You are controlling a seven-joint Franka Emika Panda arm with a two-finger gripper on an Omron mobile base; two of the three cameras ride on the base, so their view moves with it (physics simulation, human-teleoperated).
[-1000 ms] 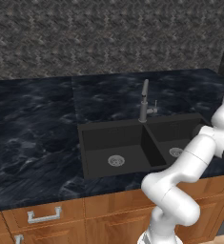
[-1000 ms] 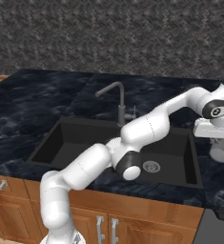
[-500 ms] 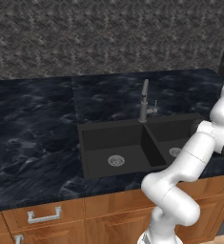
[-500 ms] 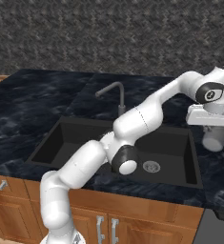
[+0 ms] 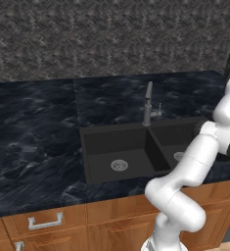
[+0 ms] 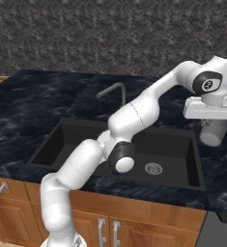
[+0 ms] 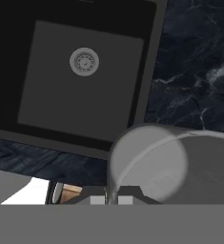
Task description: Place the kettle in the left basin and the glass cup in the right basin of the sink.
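Lifted since a second ago, the small pale grey translucent glass cup (image 6: pixel 213 132) now hangs clear of the dark marbled countertop (image 6: pixel 33 101), where before it sat lower beside the sink's right edge.

From the left base camera, the matte-black double-compartment sink (image 5: pixel 136 128) sits in the counter with the slim grey metal tap (image 5: pixel 148 104) behind its dividing wall. The left basin (image 5: pixel 117 154) shows only its round silver drain; the right basin (image 5: pixel 177 143) is partly hidden by the white arm.

From the right base camera, the two-finger gripper (image 6: pixel 211 120) points down from the wrist at the right, with the cup held beneath it, above the counter just past the sink's right rim. Both basins look bare here (no red kettle lies in either of them).

From the hand camera, the cup's round rim (image 7: pixel 154 164) lies close under the lens, the fingers closed onto its wall as far as the rim's position suggests. Beyond it, the right basin's floor and drain (image 7: pixel 84 61) lie up and to the left, with the sink's rim between.

Judging by this, the cup is grasped and raised but not yet over its basin; carrying it across, lowering and releasing remain, and then the whole kettle half.
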